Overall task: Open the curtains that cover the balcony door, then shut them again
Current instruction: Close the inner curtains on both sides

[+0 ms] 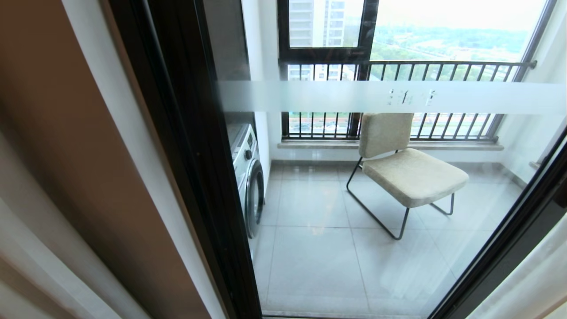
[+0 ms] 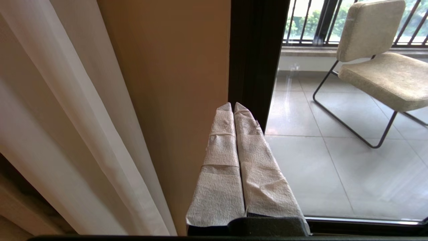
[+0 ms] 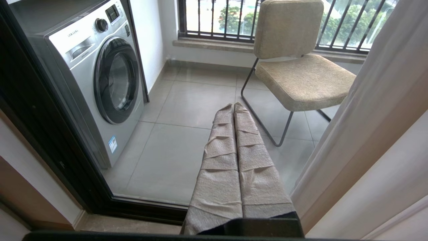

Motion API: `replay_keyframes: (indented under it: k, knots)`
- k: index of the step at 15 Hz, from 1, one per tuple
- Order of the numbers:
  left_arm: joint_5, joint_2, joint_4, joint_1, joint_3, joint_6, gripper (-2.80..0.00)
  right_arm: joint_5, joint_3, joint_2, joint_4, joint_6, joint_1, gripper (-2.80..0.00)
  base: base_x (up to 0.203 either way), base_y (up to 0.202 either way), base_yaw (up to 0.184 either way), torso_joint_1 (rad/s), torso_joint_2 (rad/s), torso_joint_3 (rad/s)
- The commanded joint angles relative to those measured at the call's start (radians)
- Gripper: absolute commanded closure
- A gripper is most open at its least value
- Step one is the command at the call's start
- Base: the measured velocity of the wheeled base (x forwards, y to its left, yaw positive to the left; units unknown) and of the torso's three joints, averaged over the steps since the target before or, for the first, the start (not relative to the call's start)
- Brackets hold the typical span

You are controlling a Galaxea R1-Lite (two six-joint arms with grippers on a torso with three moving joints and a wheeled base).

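The balcony door (image 1: 186, 146) has a thick black frame and a frosted band (image 1: 332, 96) across its glass, and the pane stands uncovered. The curtains hang gathered at both sides: pale folds on the left (image 1: 26, 248) and a white sheer at the lower right (image 1: 531, 279). My left gripper (image 2: 233, 105), its fingers wrapped in white tape, is shut on nothing, low beside the door frame (image 2: 255, 50), with a white sheer (image 2: 67, 117) hanging on its other side. My right gripper (image 3: 233, 106) is also shut and empty, facing the glass, with the cream curtain (image 3: 378, 117) close beside it. Neither arm shows in the head view.
Beyond the glass lies a tiled balcony with a silver washing machine (image 3: 100, 77) on the left and a beige chair (image 1: 407, 168) on a thin black metal frame. Black-framed railed windows (image 1: 398, 66) close the far side. A flat tan surface (image 2: 174, 83) adjoins the door frame.
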Motion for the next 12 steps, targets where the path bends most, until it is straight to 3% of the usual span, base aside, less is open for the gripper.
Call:
replay_keyframes:
  k: [1,8,12]
  knots:
    - [0.0,0.0,-0.001,0.0,0.0,-0.013,0.0,0.001,0.0,0.0,0.0,-0.001,0.0,0.0,0.0,0.0,0.0,0.0,0.0,0.0]
    - [0.011,0.0,-0.006,0.002,0.0,-0.016,0.0,0.001,0.0,0.0,0.0,-0.001,0.0,0.0,0.0,0.0,0.0,0.0,0.0,0.0]
    - [0.068,0.031,0.036,0.001,-0.128,-0.017,0.0,0.001,0.0,0.0,0.0,-0.001,0.0,0.0,0.0,0.0,0.0,0.0,0.0,0.0]
